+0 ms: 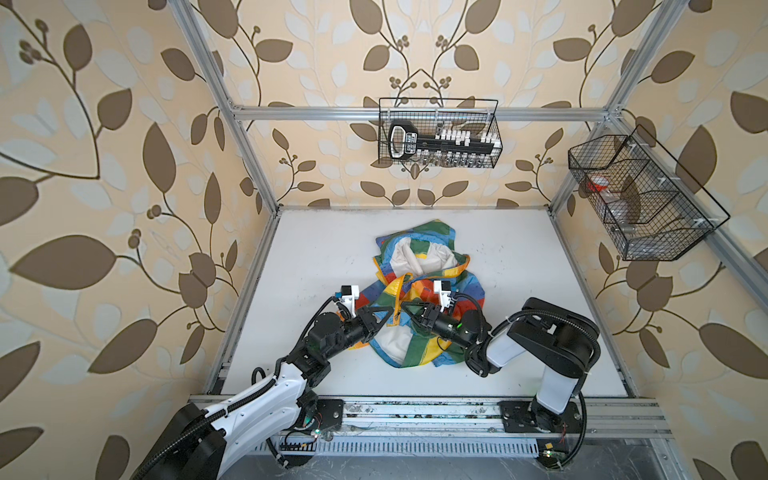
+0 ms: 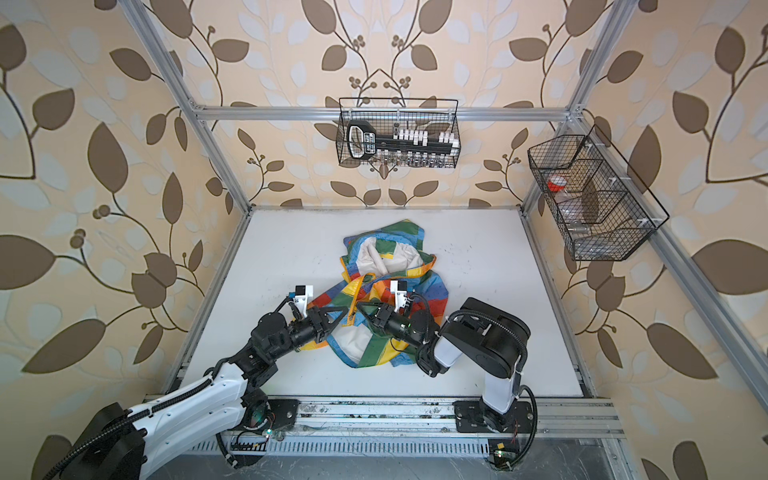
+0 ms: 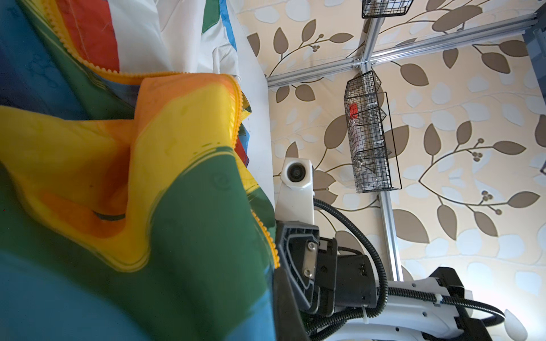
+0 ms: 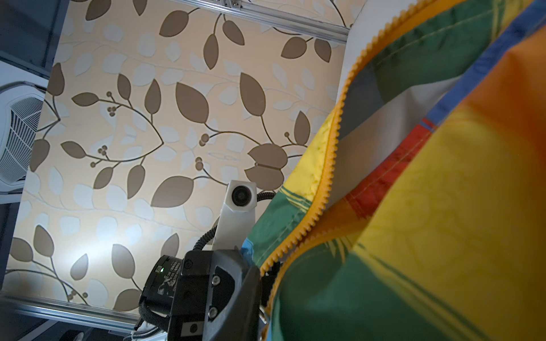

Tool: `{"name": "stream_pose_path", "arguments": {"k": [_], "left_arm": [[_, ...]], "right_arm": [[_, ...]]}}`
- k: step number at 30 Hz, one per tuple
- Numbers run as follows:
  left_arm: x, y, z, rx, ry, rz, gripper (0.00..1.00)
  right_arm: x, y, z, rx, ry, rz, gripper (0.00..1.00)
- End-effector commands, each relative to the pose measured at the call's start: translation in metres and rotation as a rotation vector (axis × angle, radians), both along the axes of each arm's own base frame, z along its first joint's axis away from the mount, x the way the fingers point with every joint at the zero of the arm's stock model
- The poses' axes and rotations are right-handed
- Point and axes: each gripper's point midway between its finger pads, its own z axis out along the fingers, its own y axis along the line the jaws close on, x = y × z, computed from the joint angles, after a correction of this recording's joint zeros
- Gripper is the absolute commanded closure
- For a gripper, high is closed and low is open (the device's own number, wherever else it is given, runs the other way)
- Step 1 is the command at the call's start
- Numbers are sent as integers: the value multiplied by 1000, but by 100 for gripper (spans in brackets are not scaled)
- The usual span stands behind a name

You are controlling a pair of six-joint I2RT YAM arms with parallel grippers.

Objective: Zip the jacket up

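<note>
No zipping done yet on the jacket (image 1: 415, 266), crumpled mid-table (image 1: 316, 257).
Leaves the parted tooth rows (image 4: 333, 153) to join and run up. Reaches in low from both sides, nearly tip to tip: left claw (image 1: 390, 311) pressed together on one zipper edge, right claw (image 1: 405, 307) at the facing edge, spread or pinching impossible to tell.
</note>
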Motion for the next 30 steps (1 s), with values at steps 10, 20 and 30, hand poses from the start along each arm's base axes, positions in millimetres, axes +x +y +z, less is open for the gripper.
{"name": "stream_pose_path", "arguments": {"k": [10, 20, 30], "left_arm": [[-6, -12, 10, -24, -72, -85, 100], [-16, -16, -5, -21, -1, -139, 100], [-29, -10, -24, 3, 61, -152, 100]], "right_arm": [[8, -6, 39, 94, -73, -52, 93], [14, -26, 41, 65, -113, -174, 100], [27, -57, 58, 95, -136, -287, 100]]}}
